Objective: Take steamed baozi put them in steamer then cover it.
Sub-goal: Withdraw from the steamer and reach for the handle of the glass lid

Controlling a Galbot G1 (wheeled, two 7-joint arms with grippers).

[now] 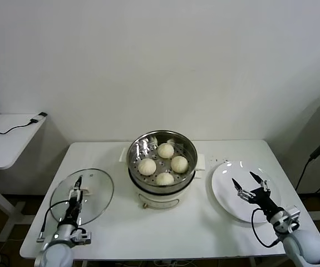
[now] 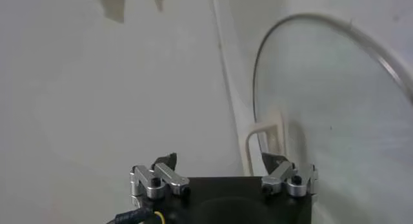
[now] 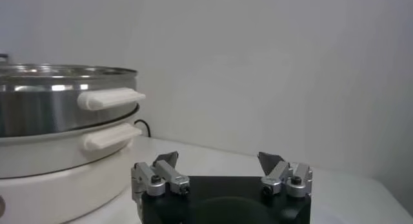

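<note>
glass cover point(image 1: 87, 192) under left end effector point(image 1: 78, 186), probably.

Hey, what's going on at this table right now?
A two-armed robot is loading a steamer. All four baozi already sit in the steel basket, and the white plate on the robot's right is bare. The glass cover is not on yet; it lies flat on the table to the robot's left. The left hand is open over the cover's handle, not gripping it. The right hand hovers open above the plate, holding nothing.
</note>
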